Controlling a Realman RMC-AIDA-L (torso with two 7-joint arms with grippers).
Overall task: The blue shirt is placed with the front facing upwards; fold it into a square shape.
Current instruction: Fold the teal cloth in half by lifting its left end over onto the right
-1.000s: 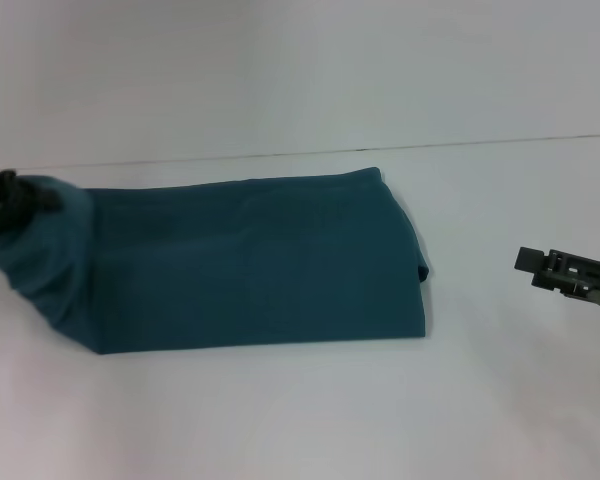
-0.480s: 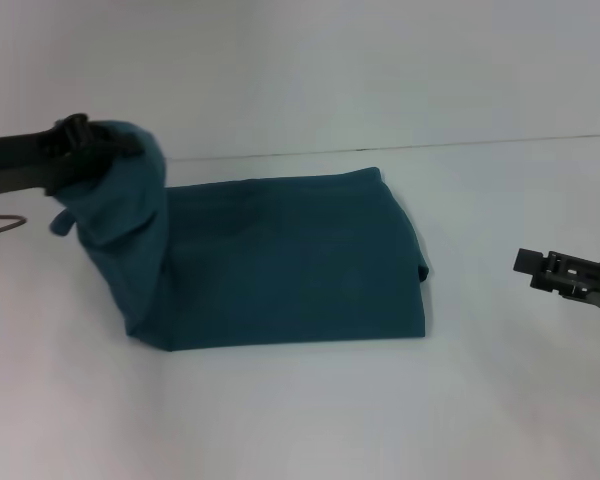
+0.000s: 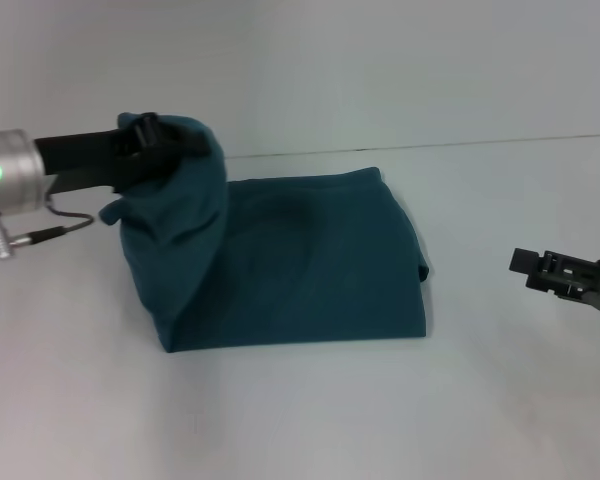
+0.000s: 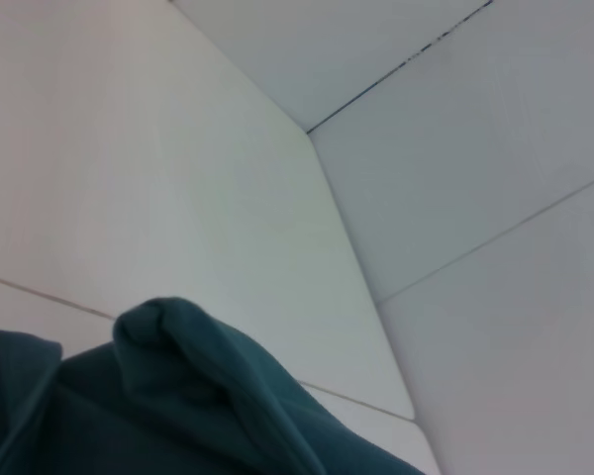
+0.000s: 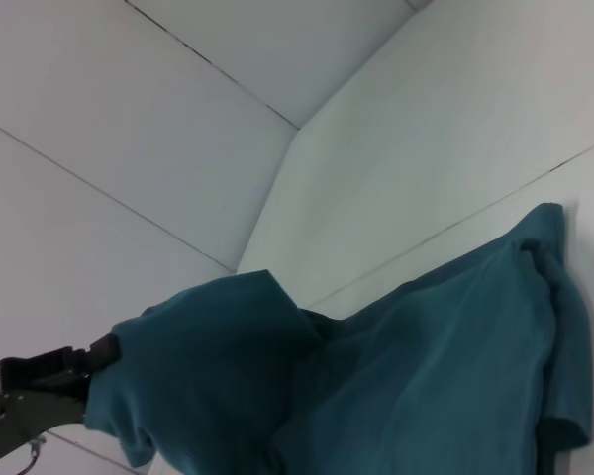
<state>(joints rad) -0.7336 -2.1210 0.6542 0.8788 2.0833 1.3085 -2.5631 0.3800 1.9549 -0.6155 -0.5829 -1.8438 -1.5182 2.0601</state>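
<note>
The blue shirt (image 3: 310, 265) lies folded into a long band on the white table, plain teal side up, no print showing. My left gripper (image 3: 155, 140) is shut on the shirt's left end and holds it lifted above the table, so the cloth drapes down from the fingers in a bunched fold (image 3: 175, 235). That raised fold fills the lower part of the left wrist view as shirt cloth (image 4: 178, 406). The right wrist view shows the shirt (image 5: 426, 366) with the left gripper (image 5: 54, 371) at its lifted end. My right gripper (image 3: 540, 268) hovers off to the right of the shirt, apart from it.
White table (image 3: 300, 420) all around the shirt, with a thin dark seam (image 3: 500, 142) running across behind it. A thin cable (image 3: 40, 232) hangs from the left arm's silver wrist (image 3: 10, 180).
The left gripper has carried the shirt's left end up and to the right, over the rest of the shirt. The right gripper has barely moved.
</note>
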